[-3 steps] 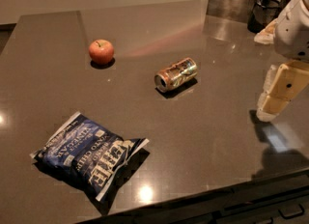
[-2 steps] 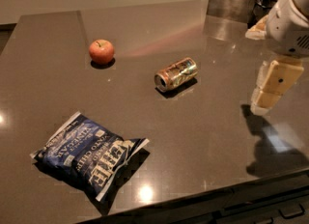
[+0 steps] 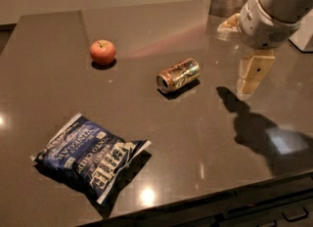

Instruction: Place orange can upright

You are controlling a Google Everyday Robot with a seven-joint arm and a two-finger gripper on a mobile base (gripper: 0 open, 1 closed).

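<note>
The orange can point(image 3: 178, 75) lies on its side near the middle of the dark table point(image 3: 161, 128), its silver top turned toward the front left. My gripper point(image 3: 250, 77) hangs above the table to the right of the can, about a can's length away, with one cream finger point(image 3: 254, 72) showing below the white wrist. It holds nothing that I can see.
A red apple point(image 3: 102, 52) sits at the back left. A blue chip bag point(image 3: 90, 159) lies at the front left. A metal container base point(image 3: 227, 1) and a white object point(image 3: 304, 30) stand at the back right. The table's front edge runs along the bottom.
My arm has moved left and toward the back of the table, nearer the can. The can, apple and bag have not moved.
</note>
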